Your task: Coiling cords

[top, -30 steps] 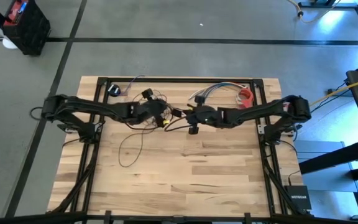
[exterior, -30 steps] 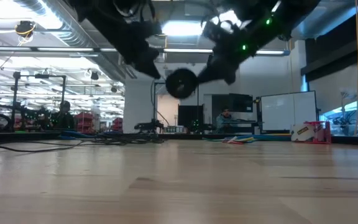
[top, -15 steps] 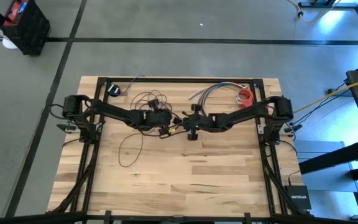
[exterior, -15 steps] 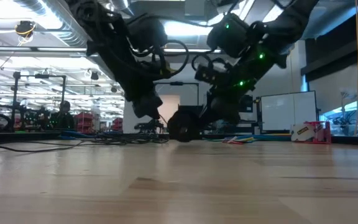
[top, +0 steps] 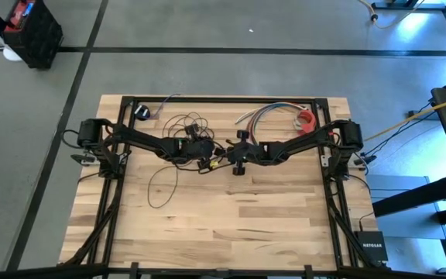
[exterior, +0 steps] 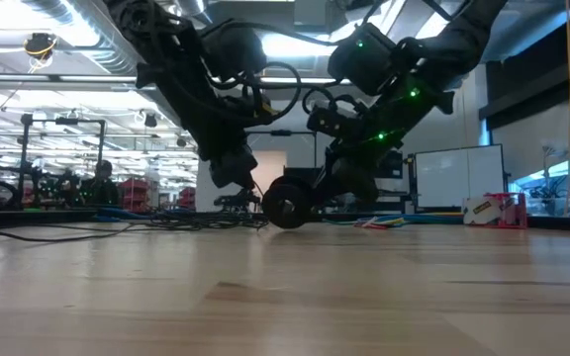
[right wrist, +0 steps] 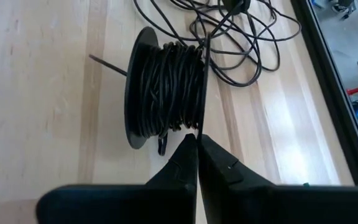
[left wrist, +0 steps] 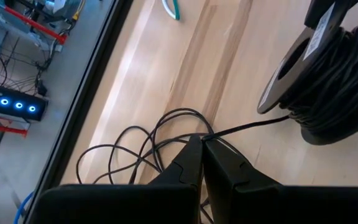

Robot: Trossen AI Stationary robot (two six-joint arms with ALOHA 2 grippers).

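Together at mid-table, our two grippers work one cord between them: the left gripper [left wrist: 199, 144] has its fingers pressed shut on the thin dark cord [left wrist: 247, 127] just where it leaves the loose loops, and the right gripper [right wrist: 196, 138] has its fingers closed on the rim of the black spool [right wrist: 163, 93], which stands on edge on the wooden table [top: 231, 225] and already carries many turns of cord. In the high view the left gripper [top: 205, 157] and right gripper [top: 237, 155] sit near each other, with the remaining slack [top: 178, 124] lying in tangled loops just left of centre and one long loop [top: 161, 186] trailing toward the near edge. We judge the step in hand to be feeding cord onto the spool, and to do it well we should keep the strand between pinch and spool lightly taut, let the loose loops pay out one at a time so they do not knot, and lay each turn beside the last, inside the flanges. We should also hold the spool steady on its rim, since it could roll or tip. Farther out, a bundle of multicoloured wires [top: 265, 113] and a red object [top: 307, 118] lie at the far right. A pale label on the spool's flange [left wrist: 319, 38] is too small to read; the only legible writing is "NETGEAR" on a black box [top: 372, 246] at the table's near right edge.
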